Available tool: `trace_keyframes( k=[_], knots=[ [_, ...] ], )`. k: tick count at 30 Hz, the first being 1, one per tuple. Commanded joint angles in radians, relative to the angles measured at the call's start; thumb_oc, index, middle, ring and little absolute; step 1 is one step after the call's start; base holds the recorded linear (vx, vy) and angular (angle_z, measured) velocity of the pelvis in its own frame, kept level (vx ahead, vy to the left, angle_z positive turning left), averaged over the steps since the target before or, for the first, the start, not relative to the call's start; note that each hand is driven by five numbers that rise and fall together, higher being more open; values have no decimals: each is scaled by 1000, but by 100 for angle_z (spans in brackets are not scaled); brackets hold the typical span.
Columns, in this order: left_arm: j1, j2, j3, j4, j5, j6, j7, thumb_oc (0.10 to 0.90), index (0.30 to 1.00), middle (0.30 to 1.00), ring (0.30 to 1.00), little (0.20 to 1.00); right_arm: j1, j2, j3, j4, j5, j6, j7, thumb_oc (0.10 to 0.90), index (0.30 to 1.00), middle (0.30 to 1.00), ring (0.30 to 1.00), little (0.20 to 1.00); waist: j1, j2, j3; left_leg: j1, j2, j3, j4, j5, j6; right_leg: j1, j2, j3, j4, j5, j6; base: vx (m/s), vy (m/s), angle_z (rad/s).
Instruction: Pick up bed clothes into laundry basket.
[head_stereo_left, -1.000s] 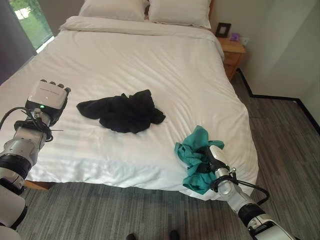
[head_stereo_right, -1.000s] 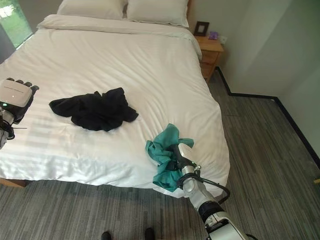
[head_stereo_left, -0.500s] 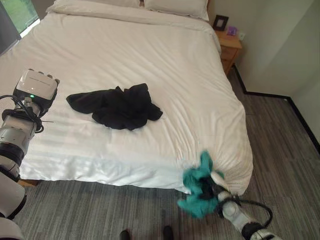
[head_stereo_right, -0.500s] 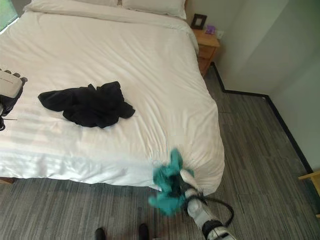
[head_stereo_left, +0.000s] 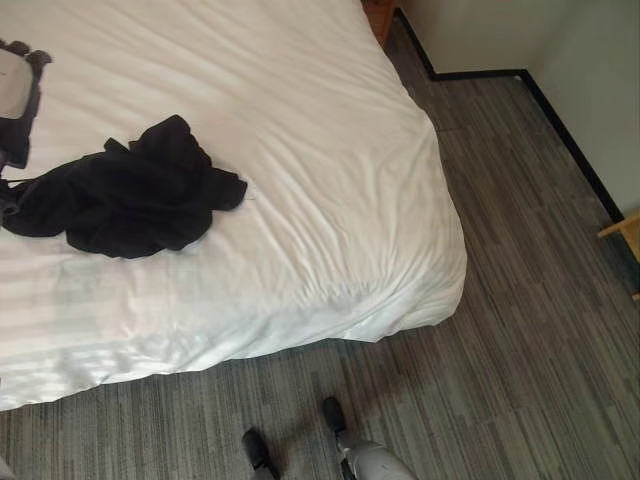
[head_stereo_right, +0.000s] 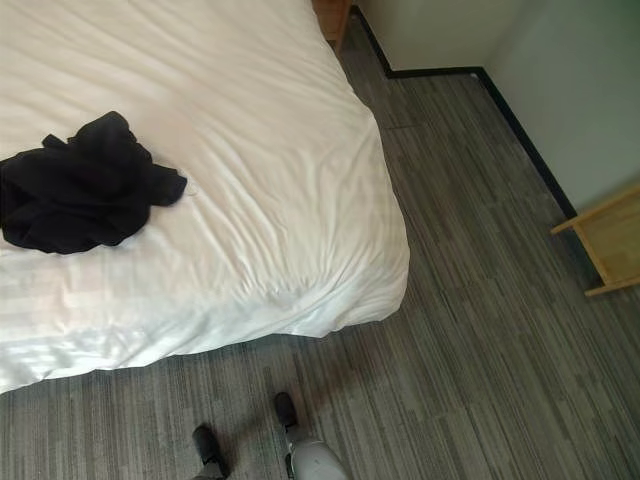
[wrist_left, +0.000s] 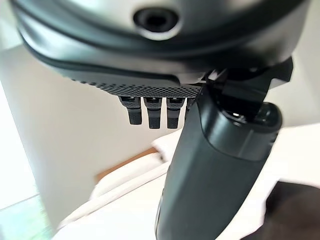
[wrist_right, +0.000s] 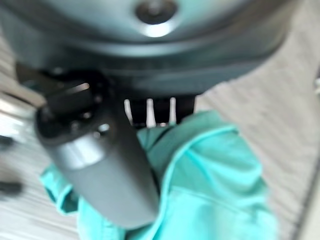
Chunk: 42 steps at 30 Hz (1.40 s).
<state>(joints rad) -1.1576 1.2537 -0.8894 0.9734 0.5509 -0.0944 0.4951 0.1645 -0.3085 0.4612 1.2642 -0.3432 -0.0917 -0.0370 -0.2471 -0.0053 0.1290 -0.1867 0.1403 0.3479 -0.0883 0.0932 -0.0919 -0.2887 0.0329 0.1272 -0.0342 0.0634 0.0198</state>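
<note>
Off the bed's edge, the right hand (wrist_right: 95, 165) is clenched round the teal garment (wrist_right: 210, 185) — keep that grip firm until it's over the basket. Left hand (wrist_left: 210, 165) hangs relaxed by the black clothes (head_stereo_left: 120, 195) on the bed (head_stereo_left: 330, 170).
</note>
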Motion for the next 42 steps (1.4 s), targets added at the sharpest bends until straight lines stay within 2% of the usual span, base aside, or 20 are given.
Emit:
trace_keyframes(
  k=[1, 2, 3, 8, 9, 11, 12, 19, 20, 23, 24, 26, 27, 29, 30, 31, 33, 36, 38, 42],
  knots=[
    [-64, 84, 152, 74, -45, 56, 76, 800, 900, 900, 900, 900, -6, -20, 9, 34, 11, 17, -20, 400, 300, 300, 300, 300, 11, -27, -19, 131, 17, -7, 1, -102, -36, 66, -42, -32, -53, 24, 154, 7, 1, -38],
    [-50, 85, 166, 71, -44, 57, 76, 800, 900, 900, 900, 900, -6, -24, 10, 34, 11, 17, -20, 400, 300, 300, 300, 300, 11, -23, -18, 132, 18, -6, 1, -102, -36, 67, -42, -31, -53, 24, 154, -34, -13, -42],
    [5, 41, 220, 112, -57, 74, 54, 800, 900, 900, 900, 900, -22, -13, 5, 26, 26, 20, -22, 400, 300, 300, 300, 300, 5, -36, -6, 131, 17, 3, 1, -95, -35, 57, -40, -22, -53, 36, 150, -47, -24, -39],
    [107, -111, 343, 137, -98, 89, -30, 800, 900, 900, 900, 900, -63, -8, 16, 24, 50, 42, -15, 400, 300, 300, 300, 300, 0, -43, 42, 131, 13, -4, 1, -99, -29, 52, -43, -24, -53, 39, 151, -65, -26, -13],
    [136, -160, 384, 159, -136, 83, -83, 800, 900, 900, 900, 900, -71, 0, 24, 18, 53, 55, -5, 400, 300, 300, 300, 300, 3, -54, 64, 120, 12, -10, 1, -89, -29, 43, -46, -30, -53, 46, 148, -95, -42, 6],
    [146, -195, 400, 224, -175, 88, -161, 800, 900, 900, 900, 900, -79, 3, 33, 19, 62, 76, 10, 400, 300, 300, 300, 300, 4, -52, 87, 113, 10, -20, 1, -84, -28, 39, -47, -37, -53, 48, 147, -84, -31, 12],
    [154, -202, 405, 257, -191, 87, -202, 800, 900, 900, 900, 900, -84, 7, 33, 21, 68, 86, 15, 400, 300, 300, 300, 300, 6, -51, 97, 108, 10, -25, 1, -82, -28, 37, -47, -40, -53, 48, 145, -44, -8, 5],
    [152, -202, 405, 258, -192, 86, -203, 800, 900, 900, 900, 900, -85, 7, 33, 21, 69, 86, 15, 400, 300, 300, 300, 300, 5, -51, 98, 108, 10, -26, 1, -82, -28, 38, -47, -41, -53, 47, 145, -4, 4, 2],
    [348, -391, 440, 433, -175, 116, -424, 400, 300, 300, 300, 300, -134, 28, 81, 54, 54, 124, 23, 400, 300, 300, 300, 300, 20, -58, 120, 109, 10, -29, 1, -83, -25, 49, -45, -37, -53, 40, 140, -76, -7, -2],
    [336, -418, 456, 403, -197, 112, -392, 400, 300, 300, 300, 300, -131, 17, 83, 55, 49, 122, 18, 400, 300, 300, 300, 300, 13, -53, 113, 126, 12, -27, 1, -87, -25, 64, -43, -36, -53, 39, 138, 2, 1, 4],
    [280, -415, 438, 330, -214, 109, -335, 400, 300, 300, 300, 300, -119, 19, 78, 40, 52, 118, 13, 400, 300, 300, 300, 300, 13, -54, 103, 157, 7, -38, 1, -106, -18, 95, -42, -32, -53, 30, 142, 88, -24, 0],
    [236, -324, 435, 35, -245, 93, -224, 400, 300, 300, 300, 300, -106, 21, 59, 16, 70, 111, 18, 400, 300, 300, 300, 300, 51, -66, 94, 196, -21, -105, 1, -127, -1, 123, -24, -3, -53, 23, 138, 87, -17, -10],
    [240, -321, 438, 31, -244, 95, -225, 400, 300, 300, 300, 300, -107, 21, 61, 15, 70, 112, 18, 400, 300, 300, 300, 300, 51, -69, 93, 193, -22, -103, 1, -121, -2, 120, -25, -1, -53, 28, 137, 35, -8, -21],
    [288, -249, 514, -234, -268, 88, -128, 400, 300, 300, 300, 300, -96, 11, 38, -1, 87, 109, 17, 400, 300, 300, 300, 300, 96, -79, 95, 210, -84, -273, 6, -136, 30, 141, -10, 15, -53, 27, 126, 37, -12, -37],
    [304, -223, 569, -369, -287, 72, -58, 400, 300, 300, 300, 300, -98, -1, 20, -10, 94, 105, 14, 400, 300, 300, 300, 300, 127, -84, 92, 216, -131, -399, 11, -162, 51, 150, 4, 39, -53, 31, 123, -30, 3, -50],
    [339, -216, 626, -496, -250, 73, -37, 400, 300, 300, 300, 300, -100, -8, 5, -23, 79, 106, 21, 400, 300, 300, 300, 300, 130, -85, 76, 225, -163, -488, 10, -165, 65, 152, 17, 63, -53, 33, 111, -50, 13, -54],
    [337, -220, 651, -536, -246, 68, -1, 400, 300, 300, 300, 300, -104, -15, -4, -26, 81, 109, 25, 400, 300, 300, 300, 300, 108, -77, 61, 238, -159, -479, 11, -166, 64, 159, 15, 66, -53, 30, 112, -42, 82, -69],
    [327, -214, 700, -613, -262, 48, 47, 400, 300, 300, 300, 300, -109, -27, -32, -28, 79, 110, 17, 400, 300, 300, 300, 300, 83, -61, 15, 267, -155, -406, 1, -163, 67, 180, 3, 71, -53, 37, 124, -16, 152, -35],
    [306, -259, 727, -706, -290, 35, 65, 400, 300, 300, 300, 300, -102, -20, -54, -37, 73, 109, 10, 400, 300, 300, 300, 300, 71, -51, -12, 279, -161, -364, 1, -163, 69, 195, -19, 51, -48, 49, 137, -100, 95, -58],
    [310, -317, 730, -791, -301, 19, 68, 400, 300, 300, 300, 300, -89, -6, -97, -35, 79, 115, -6, 400, 300, 300, 300, 300, 49, -41, -27, 294, -171, -355, 1, -160, 70, 215, -46, 20, -18, 55, 146, -103, 50, -20]
  ],
)
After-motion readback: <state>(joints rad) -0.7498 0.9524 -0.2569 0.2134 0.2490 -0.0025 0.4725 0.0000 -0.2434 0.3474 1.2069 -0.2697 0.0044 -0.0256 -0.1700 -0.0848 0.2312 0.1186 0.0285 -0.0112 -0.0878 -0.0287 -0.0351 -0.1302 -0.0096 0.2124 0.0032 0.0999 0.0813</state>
